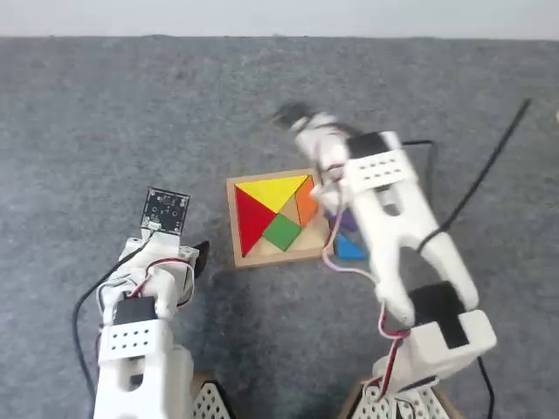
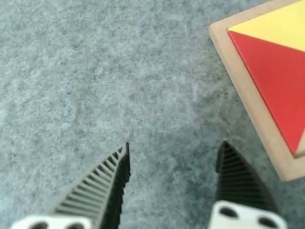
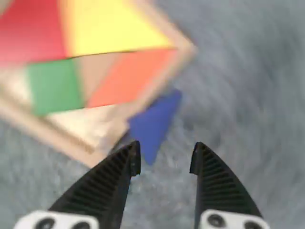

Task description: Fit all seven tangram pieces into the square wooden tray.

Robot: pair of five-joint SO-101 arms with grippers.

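Right wrist view: blue piece points toward hand.

High view down over table, wrist views low, close (all share tray)

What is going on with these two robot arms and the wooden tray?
Two arms are doing a tangram puzzle. The square wooden tray holds a yellow triangle, a red triangle, a green square and an orange piece. A blue triangle lies on the grey carpet beside the tray; the right gripper hangs open close to it, holding nothing. The left gripper is open and empty over the carpet at the tray's other side.
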